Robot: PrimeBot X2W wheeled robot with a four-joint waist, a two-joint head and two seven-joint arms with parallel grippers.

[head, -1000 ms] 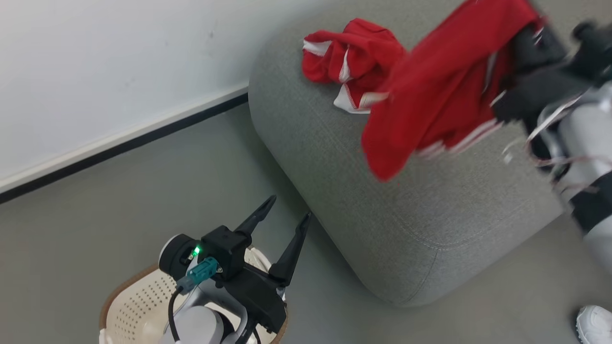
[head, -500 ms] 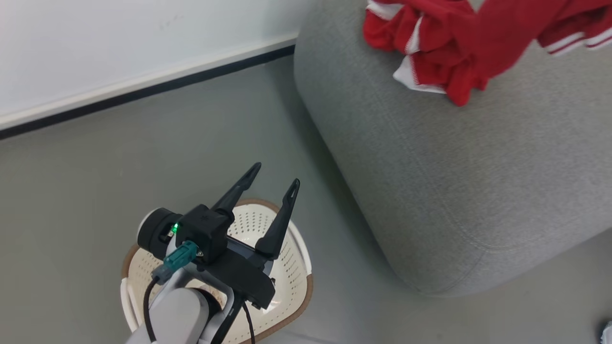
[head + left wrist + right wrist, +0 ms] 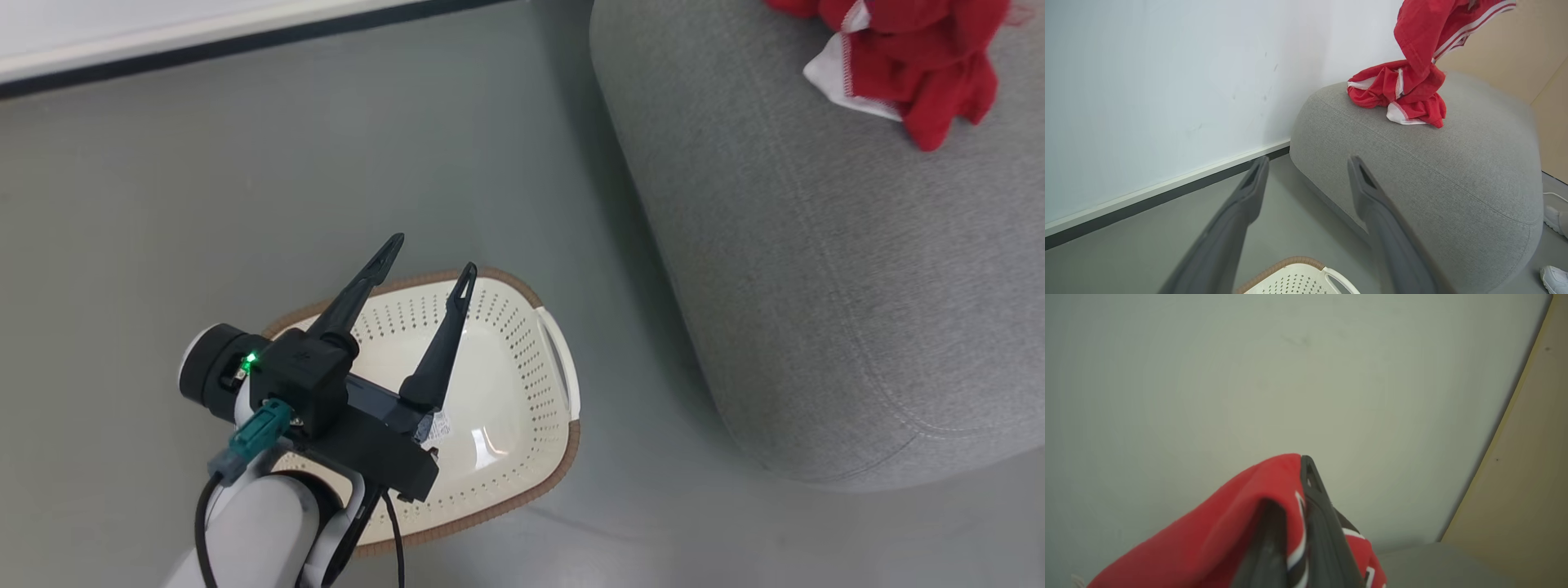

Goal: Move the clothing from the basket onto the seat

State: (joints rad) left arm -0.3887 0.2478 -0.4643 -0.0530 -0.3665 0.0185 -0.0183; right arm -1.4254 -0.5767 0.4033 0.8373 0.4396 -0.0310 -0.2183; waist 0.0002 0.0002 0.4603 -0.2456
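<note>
The cream basket (image 3: pixel 551 359) stands on the floor left of the grey seat (image 3: pixel 816 286), and its inside looks bare. My left gripper (image 3: pixel 433 255) hovers over it, open, nothing between the fingers. Red clothing (image 3: pixel 914 57) lies bunched on the far part of the seat. In the left wrist view that pile (image 3: pixel 1400 98) sits on the seat (image 3: pixel 1433 175), and a second red garment (image 3: pixel 1437 32) hangs down onto it from above. My right gripper (image 3: pixel 1290 486) is shut on that red garment (image 3: pixel 1229 522), with white stripe trim between its fingers.
A white wall with a dark baseboard (image 3: pixel 204 53) runs behind the grey floor. A beige panel (image 3: pixel 1515 53) stands behind the seat. A person's white shoes (image 3: pixel 1553 216) rest on the floor at the seat's right side.
The head camera has tilted down and turned, so the whole basket shows and the seat has slid right. The right arm with its hanging garment has left the head view.
</note>
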